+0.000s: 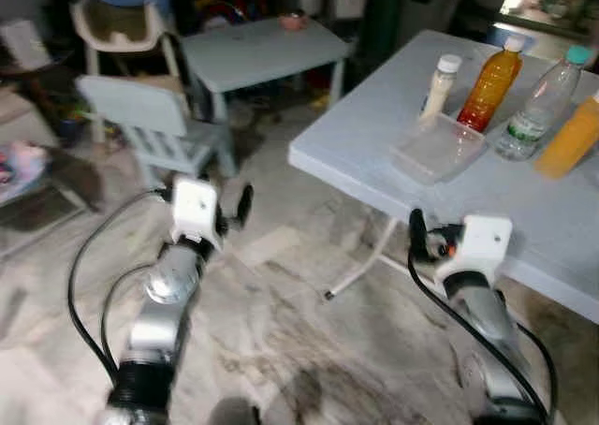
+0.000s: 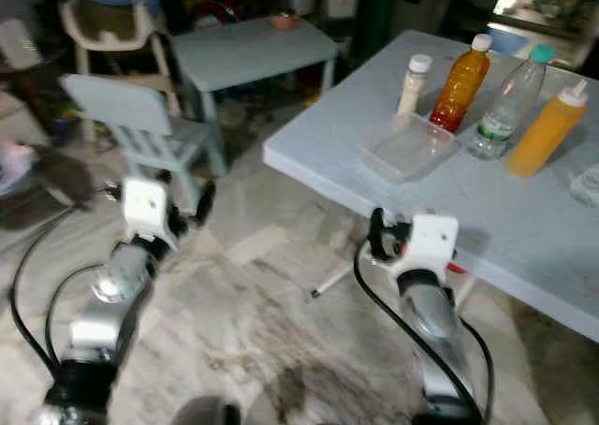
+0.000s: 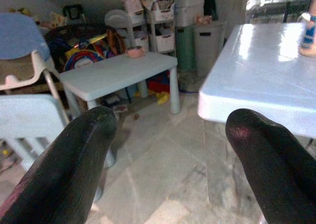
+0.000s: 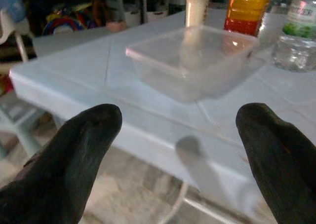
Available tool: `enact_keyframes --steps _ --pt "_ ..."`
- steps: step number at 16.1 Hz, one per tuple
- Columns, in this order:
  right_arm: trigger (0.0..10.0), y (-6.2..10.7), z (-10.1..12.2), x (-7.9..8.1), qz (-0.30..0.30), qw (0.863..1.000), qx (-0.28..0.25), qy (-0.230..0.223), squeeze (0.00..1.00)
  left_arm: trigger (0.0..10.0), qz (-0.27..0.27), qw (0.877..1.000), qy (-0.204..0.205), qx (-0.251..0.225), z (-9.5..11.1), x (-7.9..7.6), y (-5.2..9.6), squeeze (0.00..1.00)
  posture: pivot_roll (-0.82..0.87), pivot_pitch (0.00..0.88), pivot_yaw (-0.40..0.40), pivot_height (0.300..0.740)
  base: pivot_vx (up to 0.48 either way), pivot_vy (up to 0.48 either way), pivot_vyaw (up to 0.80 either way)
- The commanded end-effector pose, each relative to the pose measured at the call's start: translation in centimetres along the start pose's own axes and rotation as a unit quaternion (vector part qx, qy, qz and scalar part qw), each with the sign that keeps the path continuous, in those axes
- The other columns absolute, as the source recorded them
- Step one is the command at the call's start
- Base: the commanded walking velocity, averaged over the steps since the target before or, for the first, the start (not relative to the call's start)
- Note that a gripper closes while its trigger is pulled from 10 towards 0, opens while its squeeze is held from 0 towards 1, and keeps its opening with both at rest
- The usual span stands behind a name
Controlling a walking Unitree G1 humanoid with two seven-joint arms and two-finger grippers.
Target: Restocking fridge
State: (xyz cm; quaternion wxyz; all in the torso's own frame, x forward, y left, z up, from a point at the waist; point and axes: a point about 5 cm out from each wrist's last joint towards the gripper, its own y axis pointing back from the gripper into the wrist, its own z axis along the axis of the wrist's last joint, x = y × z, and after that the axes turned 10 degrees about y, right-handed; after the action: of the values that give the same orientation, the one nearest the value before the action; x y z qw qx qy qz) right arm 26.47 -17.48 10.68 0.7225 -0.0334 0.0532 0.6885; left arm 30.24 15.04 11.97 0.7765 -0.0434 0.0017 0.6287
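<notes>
Both grippers hang empty just above table height: the right gripper (image 4: 177, 150), fingers spread wide, sits just short of the white folding table's (image 1: 374, 149) near edge, touching nothing, while the left gripper (image 3: 168, 150), equally wide, hovers over bare tiles. From the right one, at about twelve o'clock, lies a clear plastic container (image 1: 438, 146); beyond it stand a small cream bottle (image 1: 440, 86), an orange juice bottle (image 1: 490, 90), a water bottle (image 1: 541, 105) and a yellow squeeze bottle (image 1: 571, 137) toward two o'clock. Restocking looks barely begun, I'd judge: nothing is picked up. Out at ten o'clock stand a small table (image 1: 262, 46) and chair (image 1: 150, 125).
</notes>
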Motion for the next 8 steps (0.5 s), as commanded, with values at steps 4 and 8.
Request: enact_keyframes --steps 4,8 --pt "10.0 0.01 1.56 0.83 0.014 0.999 -0.038 0.023 0.0 10.0 -0.007 1.0 0.009 -0.013 1.12 -0.18 -0.53 0.0 -0.03 0.082 -0.011 0.74 0.41 0.0 0.0" --pt "10.0 0.2 1.97 0.79 0.006 0.998 -0.053 0.036 0.0 10.0 -0.009 1.0 0.017 -0.021 1.56 -0.16 -0.56 0.0 -0.02 0.085 -0.007 0.74 0.269 0.0 0.0"
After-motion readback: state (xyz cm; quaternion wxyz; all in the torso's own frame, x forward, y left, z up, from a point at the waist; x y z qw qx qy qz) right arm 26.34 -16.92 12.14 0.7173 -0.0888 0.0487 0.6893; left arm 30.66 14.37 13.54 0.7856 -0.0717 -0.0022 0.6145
